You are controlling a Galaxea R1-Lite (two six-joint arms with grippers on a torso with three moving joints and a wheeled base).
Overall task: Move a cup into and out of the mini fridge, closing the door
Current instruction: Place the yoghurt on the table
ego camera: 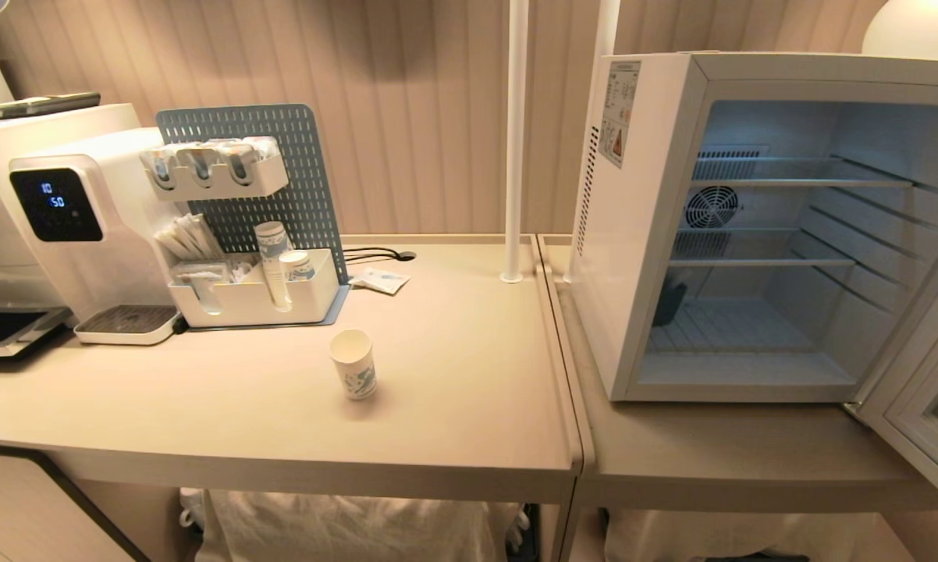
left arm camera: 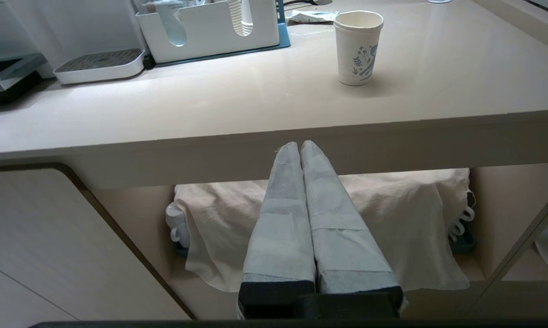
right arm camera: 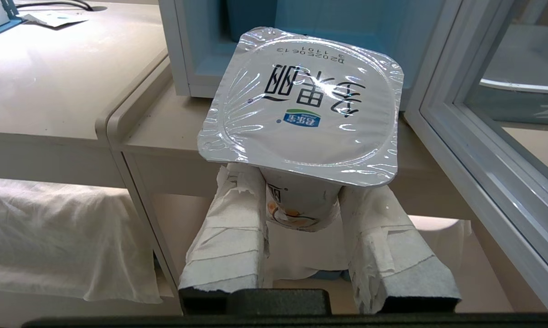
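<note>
Head view shows me the cup (ego camera: 353, 364) upright on the left table (ego camera: 453, 406), in front of the white organizer tray (ego camera: 254, 300) and well apart from the mini fridge (ego camera: 641, 234). I see the fridge's door (ego camera: 918, 406) swung wide open on the right. My right gripper (right arm camera: 301, 200) clamps a foil-lidded yogurt tub (right arm camera: 301, 100) between its wrapped fingers (right arm camera: 230, 228), below the table edge before the fridge, I think. My left gripper (left arm camera: 300, 148) hangs below the tabletop, fingers pressed together, empty.
</note>
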